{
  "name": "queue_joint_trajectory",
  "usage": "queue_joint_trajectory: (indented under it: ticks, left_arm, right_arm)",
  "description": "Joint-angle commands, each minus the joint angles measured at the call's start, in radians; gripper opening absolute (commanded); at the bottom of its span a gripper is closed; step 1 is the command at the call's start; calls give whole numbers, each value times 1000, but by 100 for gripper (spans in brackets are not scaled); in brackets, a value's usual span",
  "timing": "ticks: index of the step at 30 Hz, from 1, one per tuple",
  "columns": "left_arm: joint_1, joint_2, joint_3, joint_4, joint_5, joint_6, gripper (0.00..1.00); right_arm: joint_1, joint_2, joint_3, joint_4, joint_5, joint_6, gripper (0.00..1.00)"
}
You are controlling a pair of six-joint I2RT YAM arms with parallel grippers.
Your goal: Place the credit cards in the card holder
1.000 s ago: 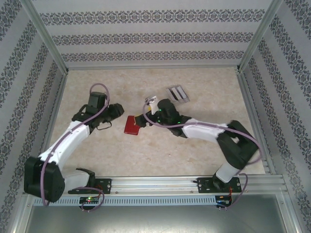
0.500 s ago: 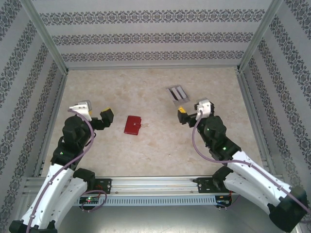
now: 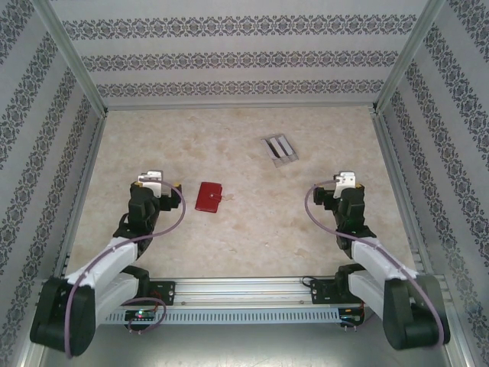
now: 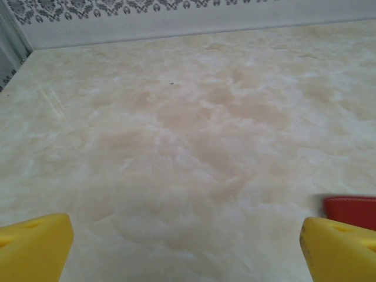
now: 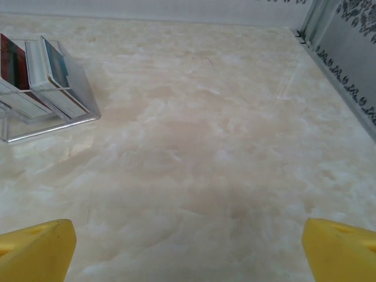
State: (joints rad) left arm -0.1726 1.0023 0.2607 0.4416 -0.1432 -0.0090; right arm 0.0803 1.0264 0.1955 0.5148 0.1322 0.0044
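Nothing lies between either arm and the work. The slotted stand (image 3: 280, 148) sits right of centre toward the bench's (image 3: 244, 229) far edge. In the right wrist view it is clear plastic (image 5: 53, 111), and the credit cards (image 5: 56, 70) stand tilted in its slots, one reddish and dark, one blue-green.

The card holder (image 3: 208, 196) lies closed and flat, left of centre at mid-bench. Its red edge (image 4: 351, 211) shows just past the left arm's right fingertip.

Since a second ago, when both arms flanked the card holder, I note they have moved apart to the sides. The card holder has not shifted.

The left gripper (image 3: 162, 189) and right gripper (image 3: 336, 191) both have their yellow fingers (image 4: 35, 244) spread wide, released, grasping nothing. The bench is smooth, marbled beige, and the walls are patterned.
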Motion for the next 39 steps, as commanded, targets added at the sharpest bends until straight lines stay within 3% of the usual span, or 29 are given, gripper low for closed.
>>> queue_joint_trajectory:
  ticks: [1,3,6,9,10,12,14,15,17,18,24,27,30,39]
  left_arm:
    - [44,134,-6,274,9,35,100]
    - [68,233,-20,392,32,15,100]
    - [81,296,10,400,54,36,99]
    - [137,398,-17,558,72,7,99]
    - [161,464,-19,629,97,-9,99]
    - [176,590,30,693,148,-6,100]
    - [179,540,126,413,215,18,100]
    - [179,574,128,469,201,15,99]
    - [183,548,126,416,79,-45,99]
    - [182,562,109,484,74,-44,100]
    - [176,554,125,433,55,-42,100]
    - [171,555,137,414,67,-29,100]
    - [172,558,160,374,154,4,100]
    - [173,558,159,376,156,4,99]
  right_arm:
    - [-11,104,10,245,-81,1,98]
    - [-16,171,35,305,-107,-13,98]
    - [-35,291,62,408,-132,-18,98]
    - [-55,507,80,618,-147,2,98]
    - [-56,527,83,636,-171,-3,98]
    - [-54,455,114,454,-171,-17,98]
    - [-53,499,120,518,-153,-6,98]
    - [-53,501,131,497,-146,-4,98]
    - [-53,473,177,383,-126,-4,98]
    - [-52,477,190,372,-106,6,98]
    - [-60,481,191,371,-111,16,98]
    - [-61,482,193,367,-113,16,98]
    - [-59,485,198,363,-110,11,98]
    - [-59,478,190,370,-108,12,98]
